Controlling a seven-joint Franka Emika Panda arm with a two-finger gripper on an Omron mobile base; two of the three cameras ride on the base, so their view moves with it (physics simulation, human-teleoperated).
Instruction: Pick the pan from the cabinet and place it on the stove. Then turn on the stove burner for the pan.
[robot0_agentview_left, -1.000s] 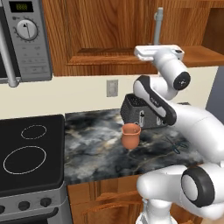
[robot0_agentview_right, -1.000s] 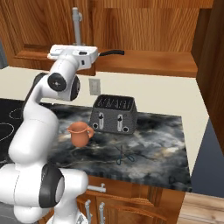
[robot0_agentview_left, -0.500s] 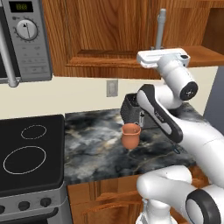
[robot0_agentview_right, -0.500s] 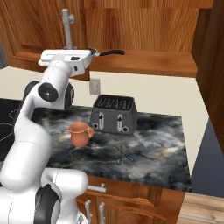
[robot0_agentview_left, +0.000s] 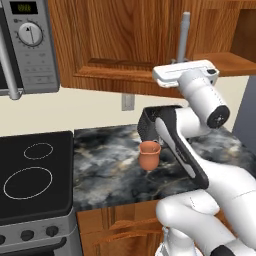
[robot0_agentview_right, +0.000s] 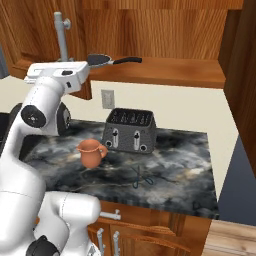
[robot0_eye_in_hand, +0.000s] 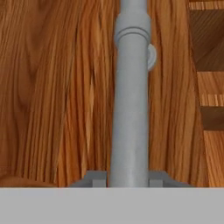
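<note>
Stove (robot0_agentview_left: 35, 175) at the left beside the bench (robot0_agentview_right: 165, 170), clay jug (robot0_agentview_right: 91, 152) and toaster (robot0_agentview_right: 129, 131) on it, my tool (robot0_eye_in_hand: 127, 181) clamped on the cabinet (robot0_agentview_left: 125, 45) door's grey bar handle (robot0_eye_in_hand: 129, 100), pan (robot0_agentview_right: 102, 60) on the open cabinet shelf at right.

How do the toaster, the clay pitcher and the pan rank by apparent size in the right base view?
1. toaster, largest.
2. clay pitcher.
3. pan, smallest as seen, but it sits farther back on the cabinet shelf, partly hidden, so its rank is unsure.
</note>
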